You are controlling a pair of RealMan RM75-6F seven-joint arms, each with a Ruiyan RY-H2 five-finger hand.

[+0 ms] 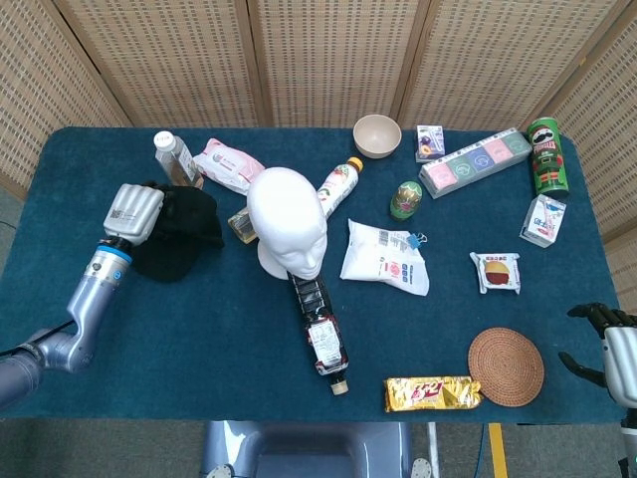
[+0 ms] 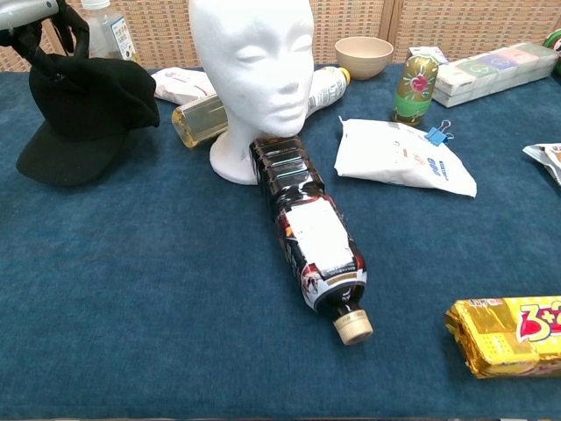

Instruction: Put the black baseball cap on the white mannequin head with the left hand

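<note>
Left hand (image 1: 133,212) grips the black baseball cap (image 1: 179,233) at its crown; fingers (image 2: 81,24) curled into the fabric, seen in chest view. Cap hangs from the fingers, crown bunched up, brim drooping down toward the counter (image 1: 179,339); can't tell whether the brim edge touches the cloth. Cap sits directly right of the left hand in head view.

White mannequin head (image 1: 288,221) stands upright on the counter, to the right of the left fingers, near the cap but apart from it. Bare, nothing on it.

Behind the fingers: clear bottle (image 1: 176,162) with white cap, upright, just past the cap. Pink wipes pack (image 1: 228,165) between that bottle and the mannequin. A yellowish bottle (image 2: 200,120) lies on its side at the mannequin's base, on the side toward the cap.

Dark cola bottle (image 2: 309,235) lies on its side with its base against the mannequin's base, neck pointing to the near counter edge.

Right hand (image 1: 607,344) is at the far right counter edge, well apart from everything else, only partly in frame. Its fingers (image 1: 587,313) look spread and hold nothing. Woven coaster (image 1: 506,365) just to its left, yellow snack pack (image 1: 432,392) further left.
</note>
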